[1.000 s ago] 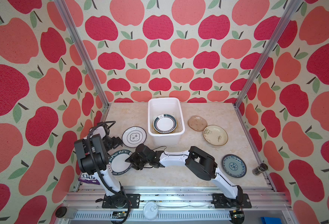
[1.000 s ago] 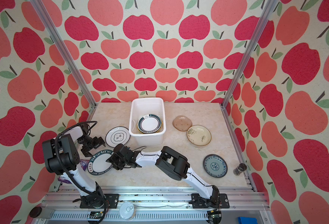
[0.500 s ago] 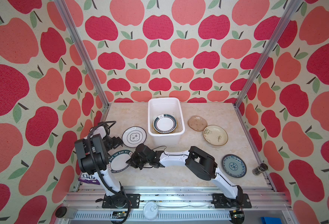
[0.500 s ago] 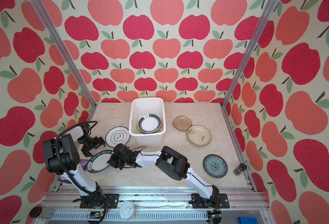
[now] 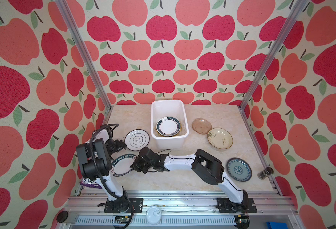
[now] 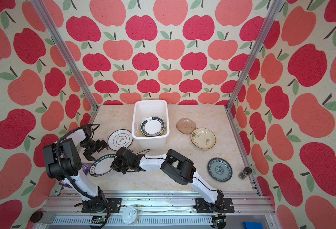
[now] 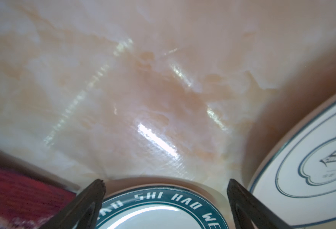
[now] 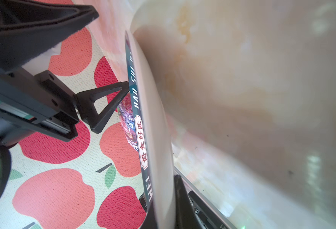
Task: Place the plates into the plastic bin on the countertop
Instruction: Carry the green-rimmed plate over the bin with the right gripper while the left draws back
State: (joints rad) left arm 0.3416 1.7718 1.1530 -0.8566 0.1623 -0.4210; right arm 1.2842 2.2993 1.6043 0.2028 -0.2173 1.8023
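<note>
In both top views the white translucent rectangular plastic bin (image 5: 169, 143) (image 6: 150, 143) is standing at the middle of the back edge of the beige marble-patterned desk (image 5: 173, 178) (image 6: 153, 178). A white round plate with a dark green band (image 5: 168, 126) (image 6: 152, 125) is lying inside the bin on top of at least one more plate. Near the desk's left edge, toward the front-left corner, the white round plate with a dark teal lettered rim (image 5: 121, 166) (image 6: 100, 166) is sitting with the right hand (image 5: 133, 165) (image 6: 113, 165) clenching its rim on the side facing the desk's middle. The left hand (image 5: 117, 148) (image 6: 95, 150) is hovering released just behind that plate. A white round plate with thin dark outlines (image 5: 137, 139) (image 6: 120, 139) is lying between it and the bin. A translucent brown plate (image 5: 201, 125) (image 6: 186, 125), a cream plate (image 5: 220, 138) (image 6: 203, 138) and a blue-patterned plate (image 5: 238, 169) (image 6: 219, 169) are lying along the right side. A small dark jar (image 5: 265, 172) (image 6: 245, 172) is standing at the right edge near the front-right corner. In the left wrist view the left hand's fingers (image 7: 91, 202) are standing wide apart, with the lettered-rim plate (image 7: 163, 216) lying between and below them and the thin-outlined plate (image 7: 311, 168) just beside. In the right wrist view the lettered-rim plate (image 8: 155, 138) is showing edge-on, and the right hand's fingers (image 8: 181, 198) are pinching its rim from both faces. One left fingertip (image 8: 123, 89) is reaching that rim, and I cannot tell whether it is touching.
</note>
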